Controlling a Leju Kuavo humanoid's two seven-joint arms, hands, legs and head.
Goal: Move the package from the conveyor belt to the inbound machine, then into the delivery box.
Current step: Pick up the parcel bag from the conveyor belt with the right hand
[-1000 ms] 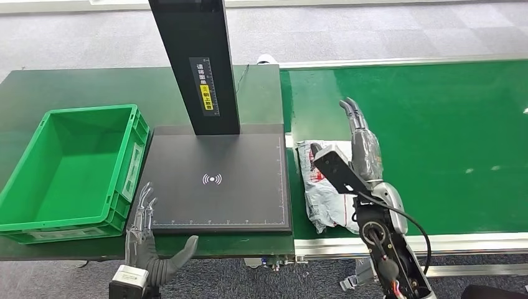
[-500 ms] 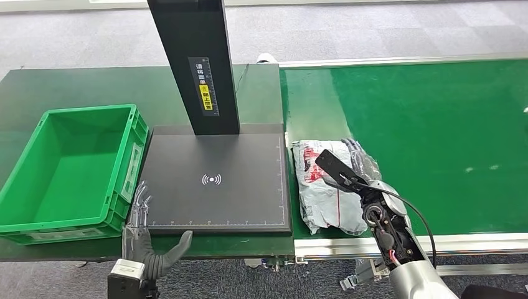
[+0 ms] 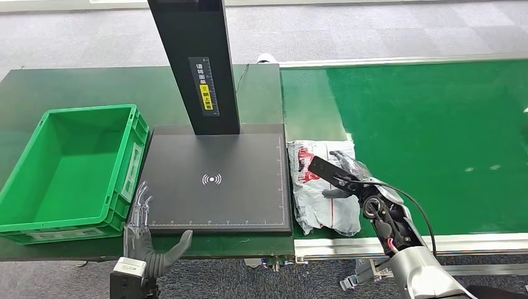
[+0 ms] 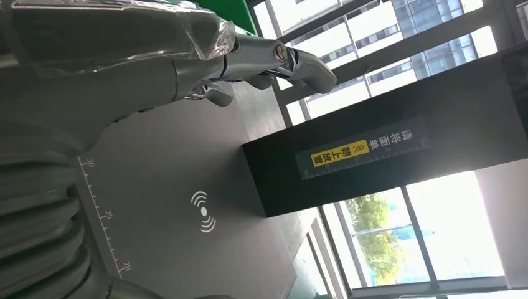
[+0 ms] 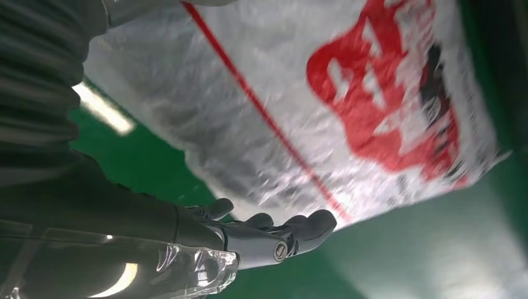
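First step in hand: the package lies on the conveyor belt beside the inbound machine, the right hand upon it, fingers extended over its top, grip unconfirmed; next, secure and lift; left hand idle, fingers apart.

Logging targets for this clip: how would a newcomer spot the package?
Find the green conveyor belt right of the black scanner plate. The package lies at the belt's near left corner, by the plate's edge, under the right robot hand. It is a crumpled grey plastic bag with red print.
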